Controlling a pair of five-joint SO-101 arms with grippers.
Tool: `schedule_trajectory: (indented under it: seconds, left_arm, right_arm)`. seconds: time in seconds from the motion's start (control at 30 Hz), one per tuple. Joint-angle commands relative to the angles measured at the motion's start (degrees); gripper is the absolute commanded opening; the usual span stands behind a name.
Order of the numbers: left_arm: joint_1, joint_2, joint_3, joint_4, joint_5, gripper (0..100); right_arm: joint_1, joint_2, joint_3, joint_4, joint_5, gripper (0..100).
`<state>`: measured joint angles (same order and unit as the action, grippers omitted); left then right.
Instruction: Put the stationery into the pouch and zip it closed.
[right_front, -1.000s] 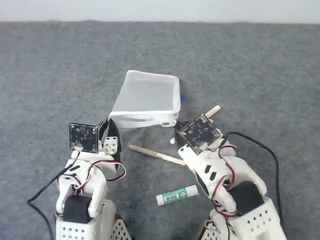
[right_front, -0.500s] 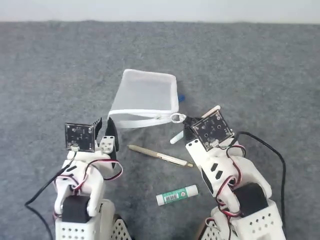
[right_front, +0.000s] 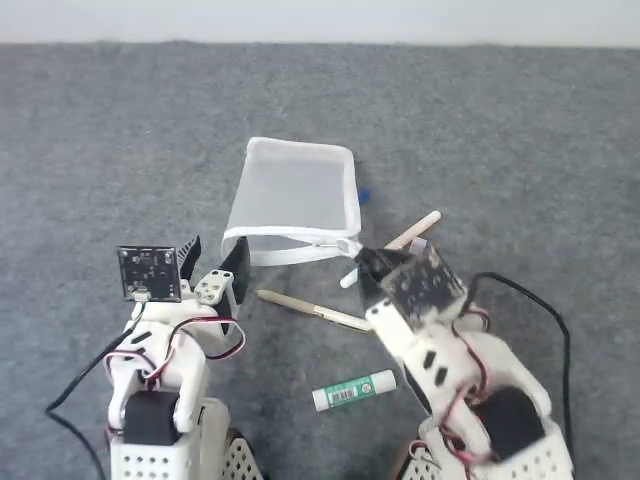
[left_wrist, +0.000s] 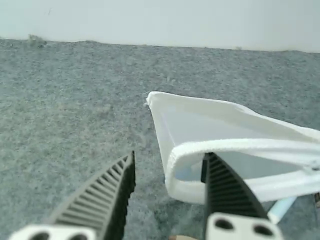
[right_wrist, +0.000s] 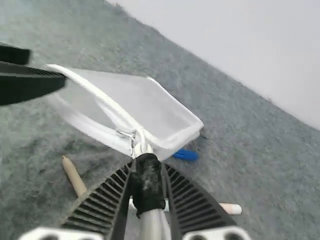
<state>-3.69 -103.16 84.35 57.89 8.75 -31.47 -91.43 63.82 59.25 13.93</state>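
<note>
The pouch (right_front: 292, 195) lies mid-frame in the high view. The left gripper (left_wrist: 170, 162), fingers spread, sits at its mouth's left corner; the right gripper (right_wrist: 148, 170) pinches the strap at the pouch's zip end. Best lift the rim, then slide a pen in clear of the zip pull (right_wrist: 131, 136).

The pouch (right_front: 295, 195) is thin white mesh cloth (half see-through); the tabletop (right_front: 520, 140) wears rough grey felt; the left end effector (left_wrist: 170, 160) is ribbed matt black plastic.

Grey short-pile carpet (right_front: 520, 150) covers the whole work surface. Plain pale wall (right_front: 320, 20) runs along the carpet's far edge, straight seam between them. Lighting even, shadows soft.
</note>
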Motion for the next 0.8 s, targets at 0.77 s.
schedule_trajectory:
  seconds: [0.77]
  left_arm:
    - [2.11,-1.32,0.4,-2.29,-5.1,7]
  right_arm:
    - [-5.32,-12.26,2.46,0.92,0.0,3.4]
